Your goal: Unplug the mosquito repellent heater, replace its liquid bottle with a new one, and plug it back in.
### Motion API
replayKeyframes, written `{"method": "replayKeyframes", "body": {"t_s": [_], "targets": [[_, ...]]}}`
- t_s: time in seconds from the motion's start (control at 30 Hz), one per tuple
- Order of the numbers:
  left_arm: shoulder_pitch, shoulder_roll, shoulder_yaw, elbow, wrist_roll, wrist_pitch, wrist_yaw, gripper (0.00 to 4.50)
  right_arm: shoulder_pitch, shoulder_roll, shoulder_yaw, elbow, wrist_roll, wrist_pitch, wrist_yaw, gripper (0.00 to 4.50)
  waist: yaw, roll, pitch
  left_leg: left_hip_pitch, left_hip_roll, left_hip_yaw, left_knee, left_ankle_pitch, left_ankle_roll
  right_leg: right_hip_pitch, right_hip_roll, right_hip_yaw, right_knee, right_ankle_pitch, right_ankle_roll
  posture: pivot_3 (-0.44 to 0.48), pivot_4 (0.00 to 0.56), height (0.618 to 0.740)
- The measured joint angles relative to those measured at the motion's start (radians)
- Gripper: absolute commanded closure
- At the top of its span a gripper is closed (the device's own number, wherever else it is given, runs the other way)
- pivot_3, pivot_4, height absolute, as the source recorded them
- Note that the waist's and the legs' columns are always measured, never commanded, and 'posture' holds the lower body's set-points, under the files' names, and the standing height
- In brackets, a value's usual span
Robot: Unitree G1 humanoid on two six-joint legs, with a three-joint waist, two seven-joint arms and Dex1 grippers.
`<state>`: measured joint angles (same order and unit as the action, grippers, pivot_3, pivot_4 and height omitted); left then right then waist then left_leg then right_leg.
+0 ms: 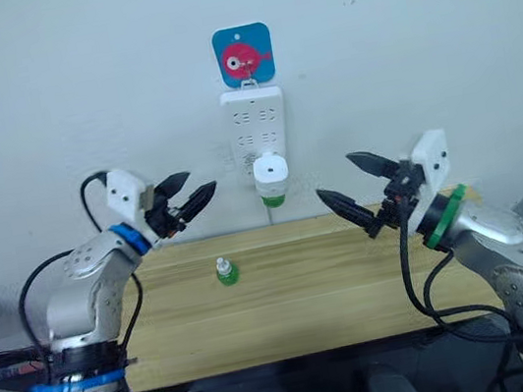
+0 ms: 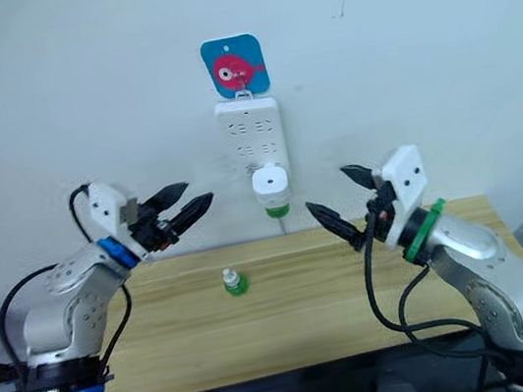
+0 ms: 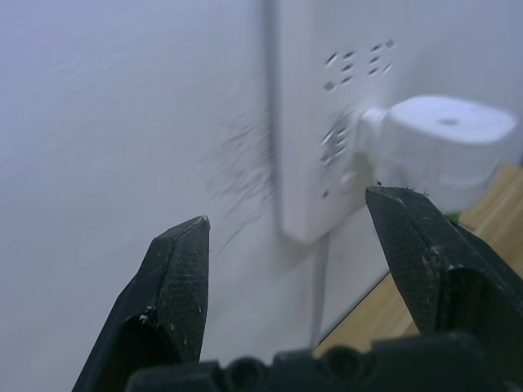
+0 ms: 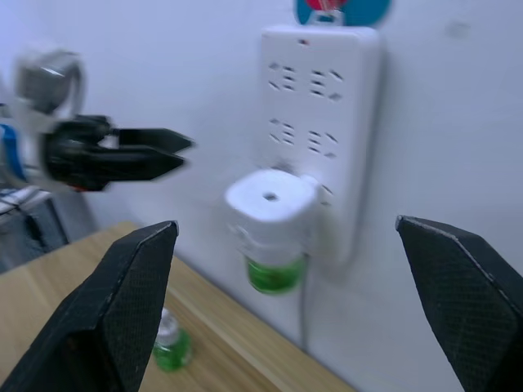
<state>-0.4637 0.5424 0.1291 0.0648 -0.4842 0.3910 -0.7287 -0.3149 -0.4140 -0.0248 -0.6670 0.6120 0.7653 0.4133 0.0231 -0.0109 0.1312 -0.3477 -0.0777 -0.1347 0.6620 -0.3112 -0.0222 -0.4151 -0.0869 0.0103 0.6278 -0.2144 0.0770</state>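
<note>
The wooden table [image 1: 356,290] carries a small green bottle [image 1: 225,271], standing upright below and left of the power strip [image 1: 256,132]. Both grippers hover empty with fingers spread: left gripper [image 1: 190,199] left of the strip, right gripper [image 1: 350,187] right of it. The mosquito repellent heater [image 1: 269,177] is plugged into the strip's lower end on the wall.

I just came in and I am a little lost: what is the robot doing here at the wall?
Nothing is held yet. The heater is plugged into the power strip on the wall, with a green bottle under it. The left gripper and the right gripper are both open in the air, one on each side of the heater. A spare bottle stands on the table.
</note>
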Motion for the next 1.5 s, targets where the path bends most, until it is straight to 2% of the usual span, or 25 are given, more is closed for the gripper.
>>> {"method": "replayKeyframes", "body": {"t_s": [0.17,0.33,0.53,0.8,0.87,1.03,1.07,1.3,1.5], "targets": [[-0.133,-0.075,-0.060,0.141,0.068,-0.066,-0.008,1.14,-0.089,0.043,0.056,-0.001,0.004,0.035,-0.049,0.00,-0.001,-0.002,0.001,-0.006,-0.001,0.000,0.000,0.000,-0.001,-0.006,0.000,0.001,0.000,0.000,0.000,0.044,0.134,0.740],[-0.192,-0.108,-0.077,0.238,0.109,-0.120,-0.030,1.14,-0.042,0.036,0.066,0.005,-0.024,0.035,-0.073,0.00,-0.002,-0.004,0.004,-0.012,-0.001,0.000,0.001,-0.001,-0.001,-0.011,0.000,0.000,0.000,0.001,0.000,0.041,0.157,0.740],[-0.275,-0.148,-0.104,0.346,0.151,-0.184,-0.086,1.14,0.033,0.027,0.061,0.028,-0.082,0.029,-0.113,0.00,-0.003,-0.006,0.022,-0.011,0.000,0.000,0.002,0.000,-0.001,-0.009,0.000,-0.001,0.000,0.001,-0.001,0.030,0.186,0.740],[-0.345,-0.154,-0.134,0.461,0.191,-0.271,-0.213,1.14,0.028,0.039,0.057,0.072,-0.154,0.014,-0.152,0.00,-0.011,-0.007,0.044,-0.013,0.000,-0.002,0.003,0.000,-0.001,-0.010,0.000,-0.003,0.001,0.001,-0.001,0.026,0.215,0.740],[-0.362,-0.153,-0.131,0.475,0.191,-0.271,-0.241,1.50,0.019,0.058,0.065,0.072,-0.160,0.017,-0.162,0.00,-0.010,-0.008,0.052,-0.014,0.000,-0.003,0.003,0.000,-0.001,-0.011,-0.001,-0.004,0.001,0.002,-0.001,0.026,0.218,0.740],[-0.374,-0.154,-0.129,0.491,0.190,-0.270,-0.286,2.88,-0.001,0.131,0.110,0.069,-0.169,0.042,-0.216,0.00,-0.018,-0.008,0.059,-0.016,0.000,-0.002,0.003,0.000,-0.001,-0.013,-0.001,-0.003,0.001,0.002,-0.001,0.020,0.222,0.740],[-0.374,-0.155,-0.129,0.490,0.188,-0.271,-0.299,3.01,-0.010,0.140,0.120,0.068,-0.174,0.051,-0.226,0.00,-0.017,-0.008,0.059,-0.016,0.000,-0.002,0.003,0.000,-0.001,-0.013,-0.001,-0.003,0.001,0.002,-0.001,0.018,0.224,0.740],[-0.374,-0.169,-0.119,0.491,0.187,-0.263,-0.290,3.16,-0.032,0.213,0.186,0.047,-0.243,0.096,-0.320,0.00,-0.018,-0.008,0.061,-0.016,0.000,-0.002,0.005,0.000,-0.001,-0.012,-0.001,-0.003,0.001,0.004,-0.001,0.015,0.228,0.740],[-0.374,-0.183,-0.113,0.491,0.190,-0.259,-0.277,3.16,-0.131,0.259,0.221,0.136,-0.357,0.069,-0.382,0.00,-0.019,-0.009,0.065,-0.016,0.000,-0.004,0.005,0.004,-0.003,-0.011,0.000,-0.005,0.001,0.006,-0.002,0.017,0.231,0.740]]}}
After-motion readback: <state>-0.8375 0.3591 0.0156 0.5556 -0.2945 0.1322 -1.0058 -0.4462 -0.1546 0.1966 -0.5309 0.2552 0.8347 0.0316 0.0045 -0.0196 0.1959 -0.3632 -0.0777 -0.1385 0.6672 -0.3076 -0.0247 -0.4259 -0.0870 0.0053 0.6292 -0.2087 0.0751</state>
